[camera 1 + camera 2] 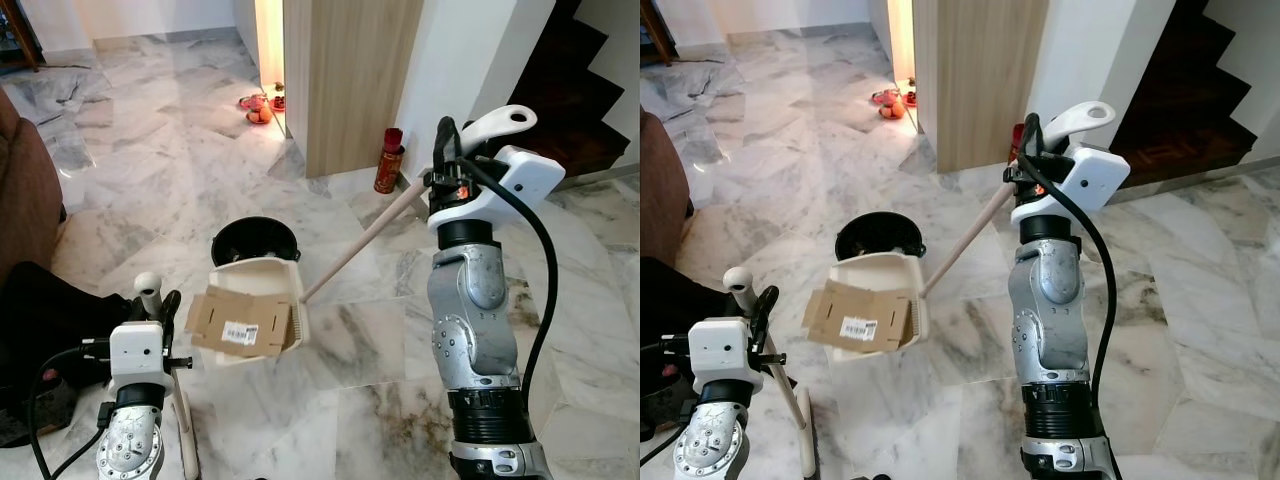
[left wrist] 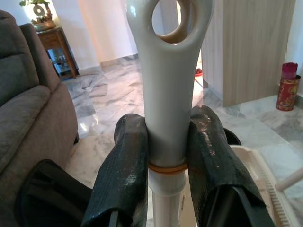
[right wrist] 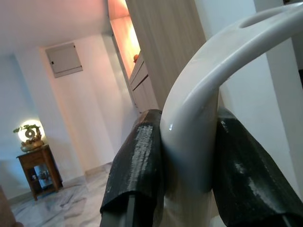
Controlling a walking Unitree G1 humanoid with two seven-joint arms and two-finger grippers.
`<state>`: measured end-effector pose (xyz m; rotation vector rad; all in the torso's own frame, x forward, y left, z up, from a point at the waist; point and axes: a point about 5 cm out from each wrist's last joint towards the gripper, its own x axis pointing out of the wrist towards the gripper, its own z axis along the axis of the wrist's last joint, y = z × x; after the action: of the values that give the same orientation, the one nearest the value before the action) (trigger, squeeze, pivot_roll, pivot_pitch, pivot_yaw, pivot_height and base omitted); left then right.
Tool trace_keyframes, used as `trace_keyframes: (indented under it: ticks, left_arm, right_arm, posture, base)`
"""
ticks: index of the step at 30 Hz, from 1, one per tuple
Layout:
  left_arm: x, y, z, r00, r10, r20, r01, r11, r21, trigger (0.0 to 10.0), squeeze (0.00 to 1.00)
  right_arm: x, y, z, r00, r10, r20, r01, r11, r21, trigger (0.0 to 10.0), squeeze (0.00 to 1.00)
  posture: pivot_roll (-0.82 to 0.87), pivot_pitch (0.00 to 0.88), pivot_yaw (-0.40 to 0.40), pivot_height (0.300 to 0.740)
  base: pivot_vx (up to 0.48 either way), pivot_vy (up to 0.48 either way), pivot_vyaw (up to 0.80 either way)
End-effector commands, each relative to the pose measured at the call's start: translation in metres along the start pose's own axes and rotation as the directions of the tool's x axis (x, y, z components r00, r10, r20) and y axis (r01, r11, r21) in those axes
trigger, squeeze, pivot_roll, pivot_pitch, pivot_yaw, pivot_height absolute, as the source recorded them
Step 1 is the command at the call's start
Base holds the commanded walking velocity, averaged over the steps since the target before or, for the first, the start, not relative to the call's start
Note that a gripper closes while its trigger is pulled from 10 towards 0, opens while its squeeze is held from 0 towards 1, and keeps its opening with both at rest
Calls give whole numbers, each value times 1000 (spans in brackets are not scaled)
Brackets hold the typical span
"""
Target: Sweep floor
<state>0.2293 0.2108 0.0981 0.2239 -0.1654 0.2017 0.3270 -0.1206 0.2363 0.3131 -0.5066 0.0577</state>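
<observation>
My right gripper is shut on the white looped grip of a long pale stick. The stick slants down to a white dustpan. A flat piece of brown cardboard with a white label lies in the tilted dustpan. Just behind the dustpan stands a black bin. Low on the left, my left gripper is shut on a second white handle with a hole in its top; its shaft runs down toward the floor.
A brown sofa and a black bag sit at my left. A red can stands by the wooden panel. Dark stairs rise at the right. Small red items lie far back on the marble floor.
</observation>
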Motion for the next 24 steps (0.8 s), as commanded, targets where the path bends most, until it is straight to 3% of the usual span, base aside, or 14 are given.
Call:
trace_keyframes:
  ticks: [1,7,24]
  left_arm:
    - [3,2,10,999,14,44,-14,1000,10,10000,0]
    - [5,2,10,999,16,45,-17,1000,13,10000,0]
    - [8,4,11,998,28,51,-30,999,24,10000,0]
  right_arm:
    - [2,7,18,996,25,84,-27,999,26,10000,0]
    - [2,6,15,998,25,65,-26,999,19,10000,0]
    - [0,5,9,999,25,30,-25,999,20,10000,0]
  posture:
    - [46,58,-41,740]
    - [45,66,-39,740]
    - [51,75,-41,740]
  base:
    - [247,0,0]
    - [250,0,425]
    - [265,0,0]
